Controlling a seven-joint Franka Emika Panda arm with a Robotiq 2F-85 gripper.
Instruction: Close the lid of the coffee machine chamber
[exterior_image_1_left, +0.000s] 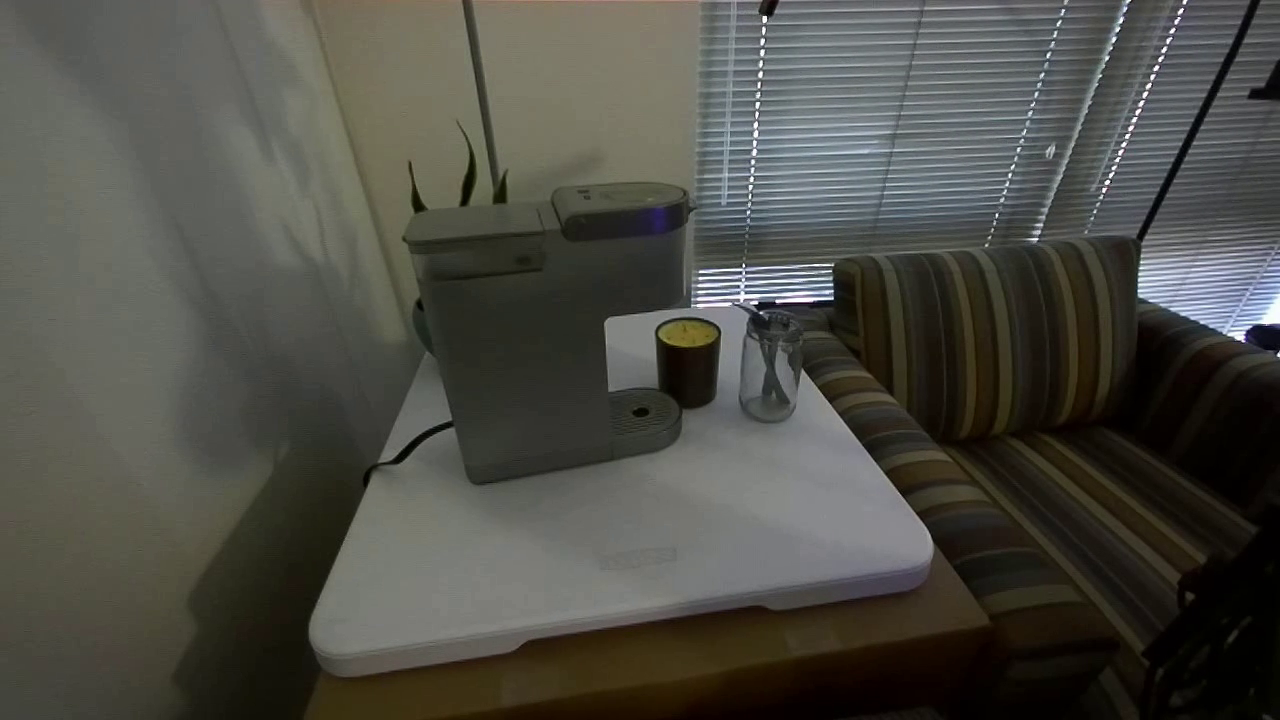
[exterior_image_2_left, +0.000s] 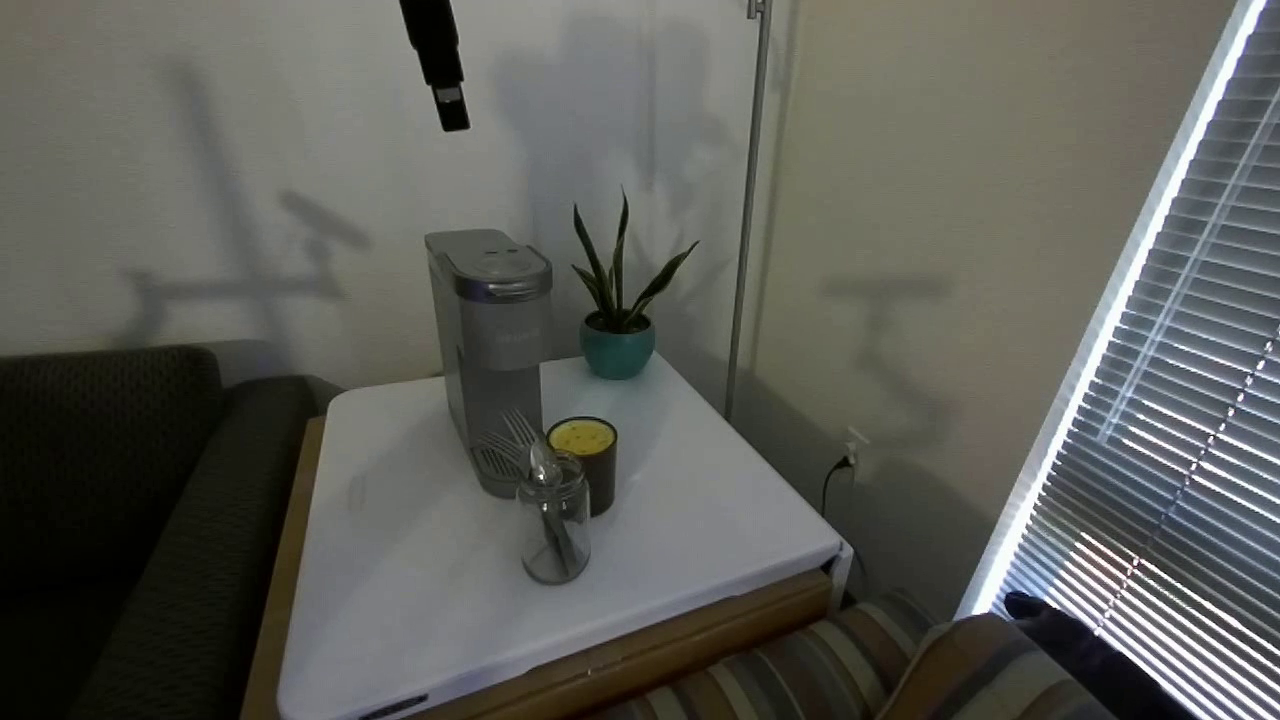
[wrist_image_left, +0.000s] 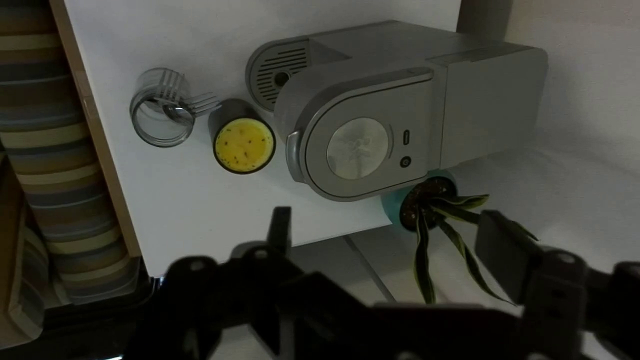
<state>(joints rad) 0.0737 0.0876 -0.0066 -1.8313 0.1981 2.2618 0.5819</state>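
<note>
The boxy grey coffee machine (exterior_image_1_left: 530, 360) stands upright on the white table (exterior_image_1_left: 760, 500). Its lid (wrist_image_left: 372, 150), also grey and rounded at the front, lies flat and closed across the forward part of the machine's top.

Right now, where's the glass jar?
In the wrist view, the glass jar is at left on the white tabletop, just left of the yellow-topped cup.

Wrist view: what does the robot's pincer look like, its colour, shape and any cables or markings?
The pincer is black or dark grey, built of jointed links with rounded knuckles that bear paler round spots, ending in blocky, flat-faced fingertips. It is dim and blurred; I can make out no cable or lettering.
</note>
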